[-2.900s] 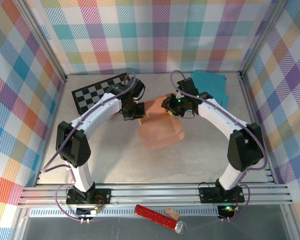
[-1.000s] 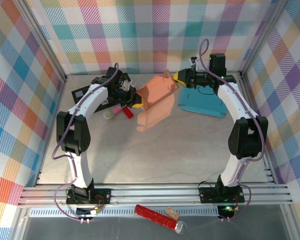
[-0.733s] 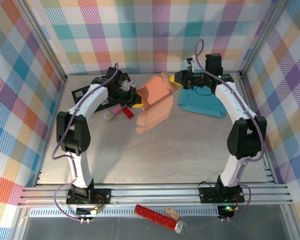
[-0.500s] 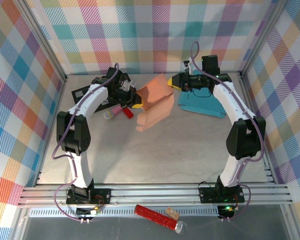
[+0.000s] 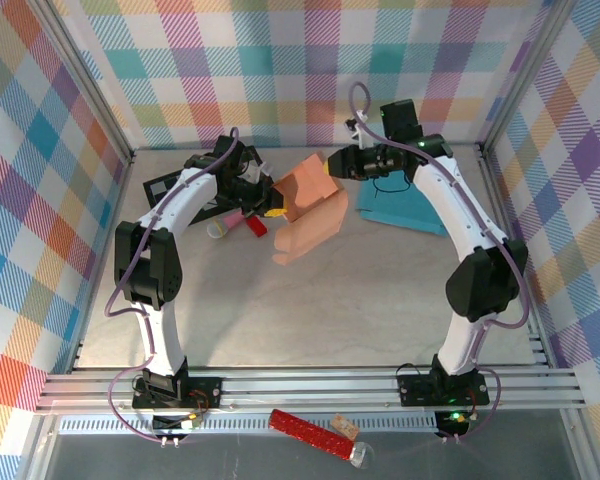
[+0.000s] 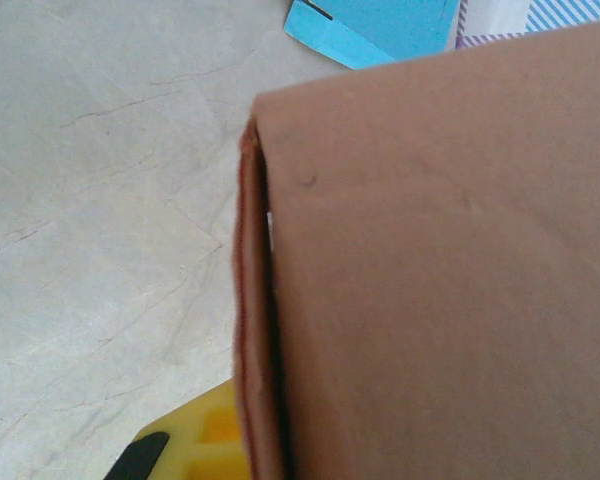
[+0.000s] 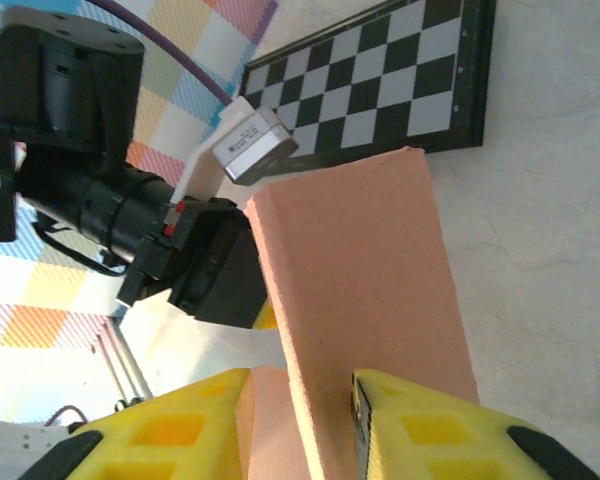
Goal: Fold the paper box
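The salmon paper box [image 5: 306,196] hangs above the table at the back, partly folded, with a flap drooping toward the tabletop. My left gripper [image 5: 277,207] is shut on its left edge; in the left wrist view one yellow finger [image 6: 192,442] sits against the box [image 6: 440,270], whose brown panel hides the other finger. My right gripper [image 5: 332,165] is at the box's right end. In the right wrist view its yellow fingers [image 7: 430,430] close on the box's upright panel [image 7: 365,270], a second flap lying against the other finger; the gripper [image 7: 300,385] is part open around it.
A blue paper sheet [image 5: 408,205] lies at the back right under the right arm. A checkerboard [image 5: 173,186] lies at the back left, with a red object [image 5: 255,226] and a small pale one [image 5: 218,230] near it. Plaid walls close in three sides.
My right gripper has risen, still at the box's right end, and its jaws are about as far open as before. The box's right end has been lifted. The left arm moved a little.
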